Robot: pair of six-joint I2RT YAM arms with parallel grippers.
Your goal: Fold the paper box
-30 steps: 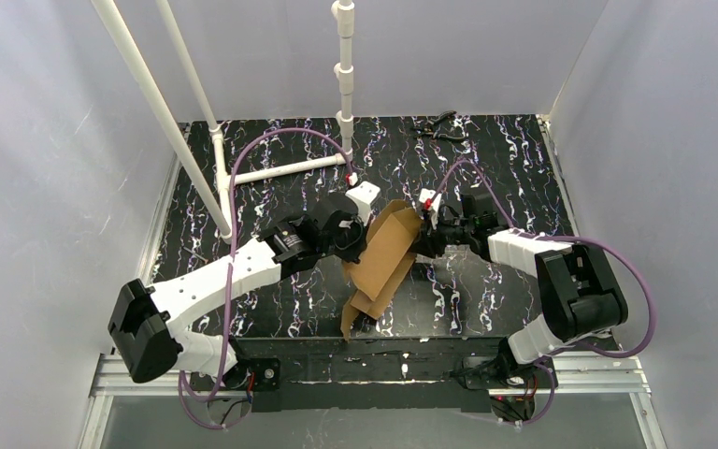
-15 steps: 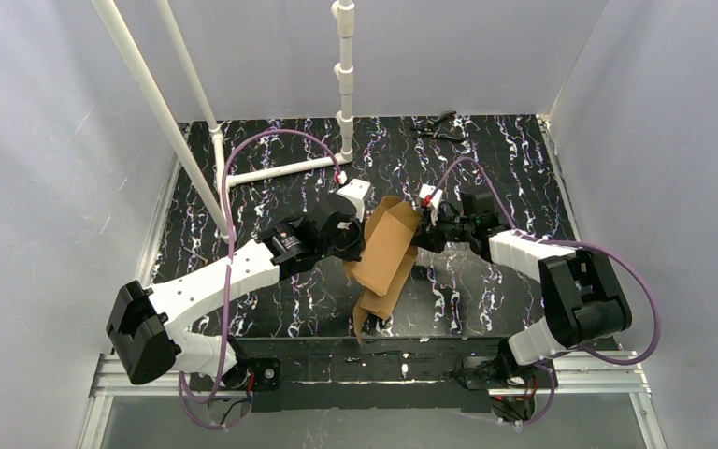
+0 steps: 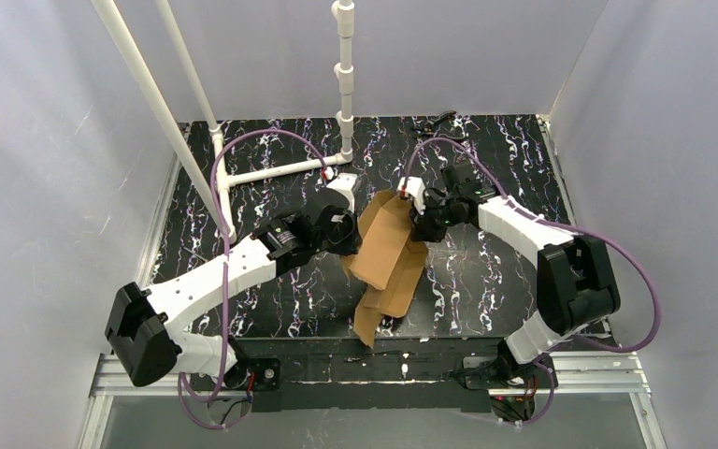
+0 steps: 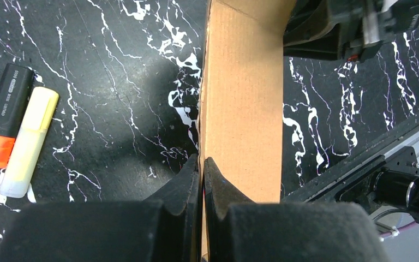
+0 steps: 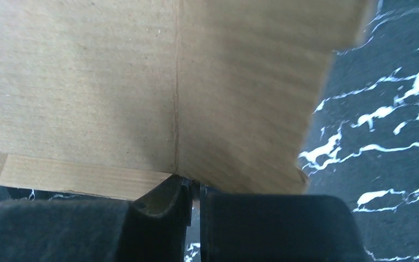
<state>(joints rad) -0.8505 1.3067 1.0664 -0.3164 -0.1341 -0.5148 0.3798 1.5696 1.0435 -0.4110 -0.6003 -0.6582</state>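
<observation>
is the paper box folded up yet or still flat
Partly folded, not a closed box: the paper box is bent along its creases, panels hanging open, pinched by the left gripper and right gripper.

Overhead view looking down, both wrist views close on paper box
</observation>
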